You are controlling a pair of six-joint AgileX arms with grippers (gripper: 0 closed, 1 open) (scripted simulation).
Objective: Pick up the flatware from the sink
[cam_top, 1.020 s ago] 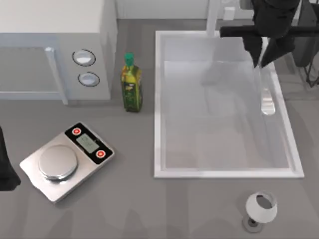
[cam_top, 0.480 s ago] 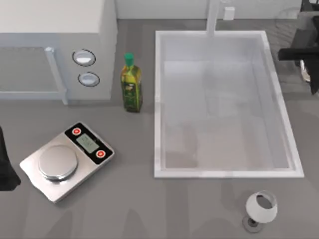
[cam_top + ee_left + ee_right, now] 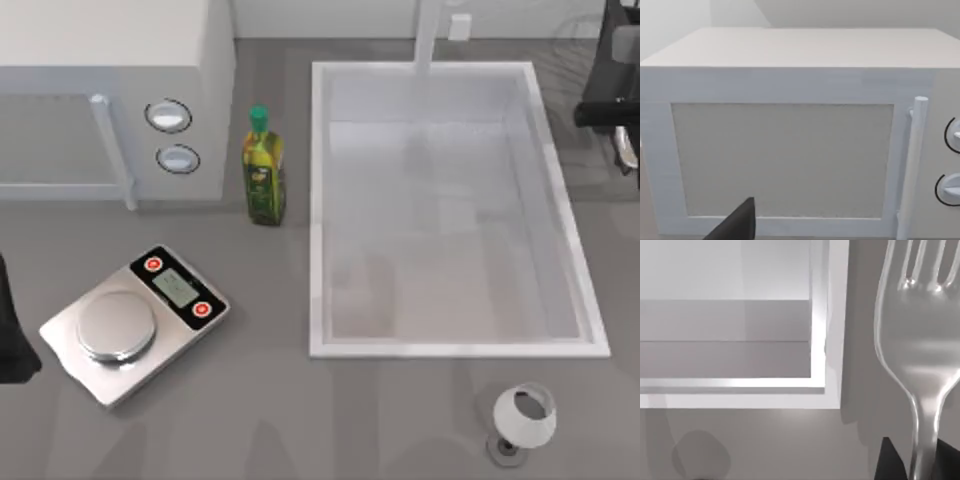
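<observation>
Two grippers you are running: the right gripper (image 3: 920, 460) is pinching the fork (image 3: 920, 340) by its handle, tines pointing away, outside the sink (image 3: 320, 200) at its right rim. Your left arm (image 3: 12, 330) is sitting parked at the table's left edge, facing the microwave (image 3: 790, 150); its fingers' state you cannot tell.

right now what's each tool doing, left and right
Left tool: parked by the microwave, state cannot be told.
Right tool: closed on the fork, beside the sink.
</observation>
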